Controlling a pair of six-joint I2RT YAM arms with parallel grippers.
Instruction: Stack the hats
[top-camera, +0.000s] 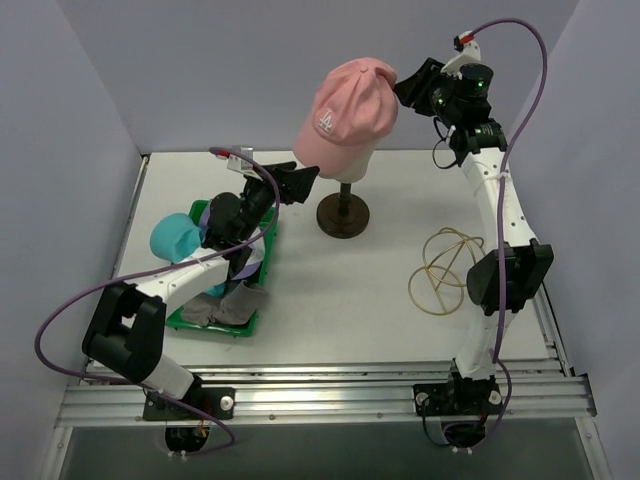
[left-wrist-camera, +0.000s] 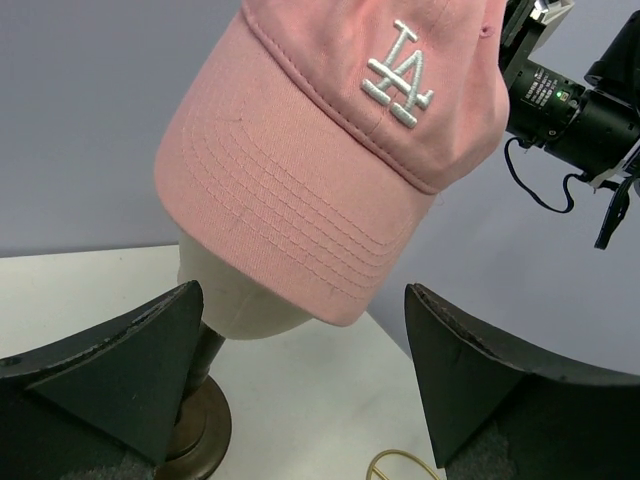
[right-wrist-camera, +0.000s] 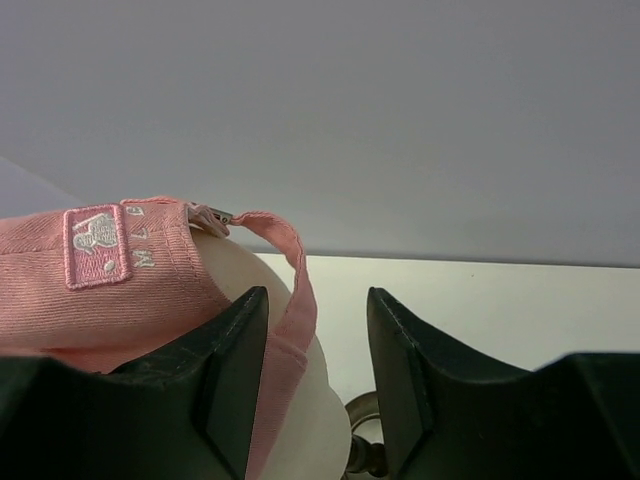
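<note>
Pale lavender-grey walls (top-camera: 200, 70) on three sides; white tabletop (top-camera: 330, 290).

Centre back: cream head (top-camera: 350, 172) on a dark stand (top-camera: 343, 213). The pink cap (top-camera: 348, 115) sits on the head, brim tilted down toward the near left. Left wrist view: white logo (left-wrist-camera: 400, 88) on the crown, rows of stitching on the brim, the head (left-wrist-camera: 240, 300) showing beneath it, and the stand (left-wrist-camera: 200, 425) below.

Right arm (top-camera: 500, 215): reaches up and back, wrist turned left. Right fingers (top-camera: 405, 85) are at the rear of the pink cap. Right wrist view: the fingers (right-wrist-camera: 235, 360) are moderately apart, not clamped. The cap's back strap (right-wrist-camera: 295, 290) arches down into the gap between them, close to the finger on the left of that view. Cannot tell whether the strap touches it. A pink patch with white lettering shows on the cap's rear.

Left arm (top-camera: 190, 270): lies across the green tray (top-camera: 215, 327) at left. Left fingers (top-camera: 298, 183) point toward the stand, below the brim and apart from the cap. Left wrist view: these fingers (left-wrist-camera: 130, 370) are spread wide with nothing between them.

Tray contents:
- teal hat (top-camera: 175, 238) at the left side
- grey hat (top-camera: 228, 303) at the near end
- lavender cap (top-camera: 201, 213), mostly hidden under the left arm; only slivers show

Right of centre: loops of thin tan cord (top-camera: 445, 268) lie on the tabletop, well apart from the stand.
</note>
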